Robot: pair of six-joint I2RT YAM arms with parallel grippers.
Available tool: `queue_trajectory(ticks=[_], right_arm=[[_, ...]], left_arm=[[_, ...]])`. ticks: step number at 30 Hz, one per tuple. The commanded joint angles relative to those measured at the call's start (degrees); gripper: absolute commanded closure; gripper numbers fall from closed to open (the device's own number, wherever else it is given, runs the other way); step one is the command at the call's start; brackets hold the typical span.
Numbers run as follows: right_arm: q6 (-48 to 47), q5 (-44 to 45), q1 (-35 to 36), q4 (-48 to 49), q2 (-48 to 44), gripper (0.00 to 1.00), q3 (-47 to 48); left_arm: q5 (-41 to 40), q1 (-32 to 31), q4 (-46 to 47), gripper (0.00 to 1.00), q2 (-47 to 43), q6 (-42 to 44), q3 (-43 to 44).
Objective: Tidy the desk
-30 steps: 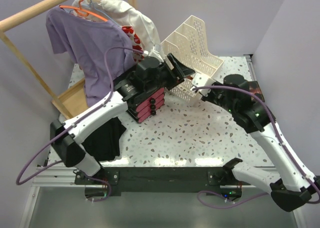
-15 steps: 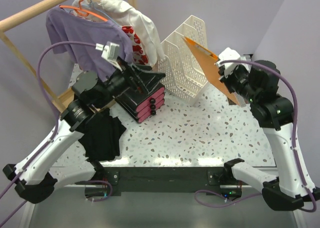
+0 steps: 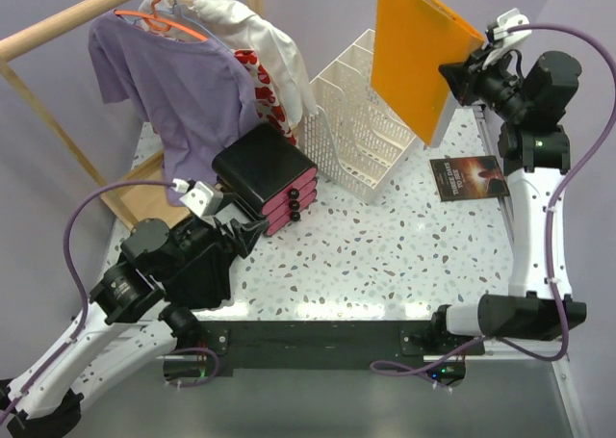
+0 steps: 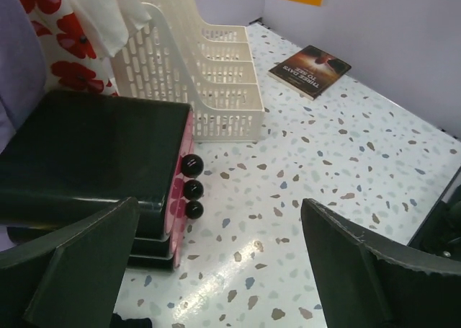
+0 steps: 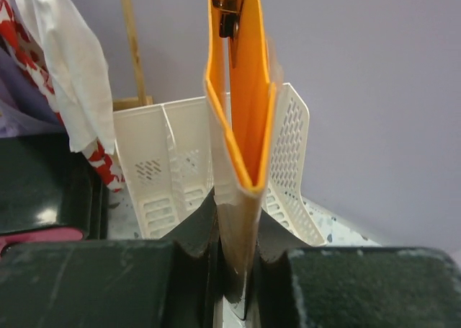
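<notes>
My right gripper (image 3: 464, 72) (image 5: 238, 270) is shut on the right edge of an orange folder (image 3: 416, 51) (image 5: 241, 90) and holds it upright, high over the back right of the desk (image 3: 385, 255) (image 4: 346, 162). A white perforated file rack (image 3: 354, 135) (image 5: 169, 176) (image 4: 209, 76) stands just below and left of the folder. My left gripper (image 3: 246, 232) (image 4: 230, 270) is open and empty, well above the desk in front of a black drawer unit with pink drawers (image 3: 267, 176) (image 4: 94, 155). A dark book (image 3: 469, 178) (image 4: 310, 61) lies flat at the right.
A purple shirt (image 3: 173, 87) and a white red-flowered garment (image 3: 260, 48) hang from a wooden rack at the back left, above its wooden base (image 3: 144, 193). Black cloth (image 3: 214, 282) lies at the front left under my left arm. Walls close in on both sides.
The right arm has lifted the orange folder from beside the file rack to high above it. The left arm has pulled back to the front left, and its jaws have opened wide.
</notes>
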Motion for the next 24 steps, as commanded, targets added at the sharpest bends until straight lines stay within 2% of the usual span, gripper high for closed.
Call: queue_trajectory(ticks=[1,6,12,18,24], right_arm=[[4.7,-9.5,-2.3,14.4,1.6,1.00,3.3],[5.3,-16.2,-2.9,17.0,5.8,1.00,5.3],[1.9,-14.1,-3.3,16.7,8.8,1.00,6.0],[2.8,-15.3,-5.0,14.5,8.7,1.00,10.4],[1.1,-10.1,-5.5,9.9,7.6,1.00,13.5]], left_arm=[[-3.7,0.2,1.5,0.00,-3.3,4.9,-3.8],[-3.9,0.2,2.9,0.00,-5.0,5.2,-7.9],[-3.4,0.2,4.0,0.00,-6.1,4.6,-11.1],[-3.9,0.2,4.1,0.00,-6.8,4.5,-11.7],[-4.1,0.2,3.8,0.00,-5.8,4.6,-11.6]])
